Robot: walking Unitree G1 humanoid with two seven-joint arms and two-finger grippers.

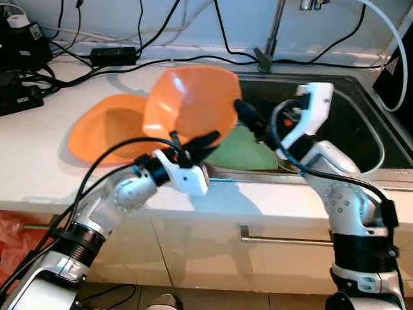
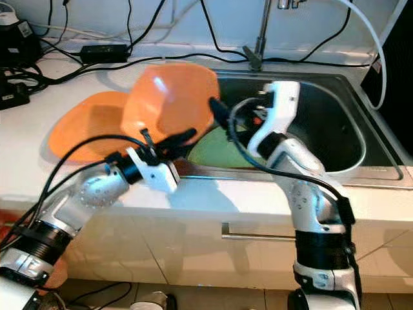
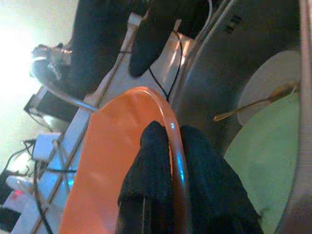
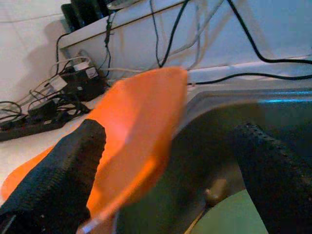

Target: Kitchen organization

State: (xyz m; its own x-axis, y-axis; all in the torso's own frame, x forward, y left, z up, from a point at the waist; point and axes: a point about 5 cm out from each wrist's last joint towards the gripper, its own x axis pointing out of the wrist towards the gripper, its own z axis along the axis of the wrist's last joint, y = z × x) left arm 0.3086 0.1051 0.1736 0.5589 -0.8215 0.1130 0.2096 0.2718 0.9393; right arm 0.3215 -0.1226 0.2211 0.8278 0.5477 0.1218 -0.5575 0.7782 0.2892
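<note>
My left gripper [image 1: 197, 143] is shut on the lower rim of an orange bowl [image 1: 190, 103], which it holds tilted above the counter at the sink's left edge. The left wrist view shows the two fingers [image 3: 156, 165] pinching that rim. A second orange bowl [image 1: 103, 129] lies on the counter behind it to the left. A green plate [image 1: 242, 150] rests in the sink [image 1: 348, 103]. My right gripper [image 1: 248, 119] hangs over the sink at the held bowl's right rim, open. In the right wrist view its fingers [image 4: 63, 180] stand wide apart beside the bowl [image 4: 141, 131].
A faucet [image 1: 268, 45] rises behind the sink. Power strips, adapters and black cables [image 1: 19, 64] crowd the counter's back left. A black box [image 1: 397, 71] stands at the far right. A thin utensil [image 3: 243, 107] and a pale dish [image 3: 273, 83] lie in the sink.
</note>
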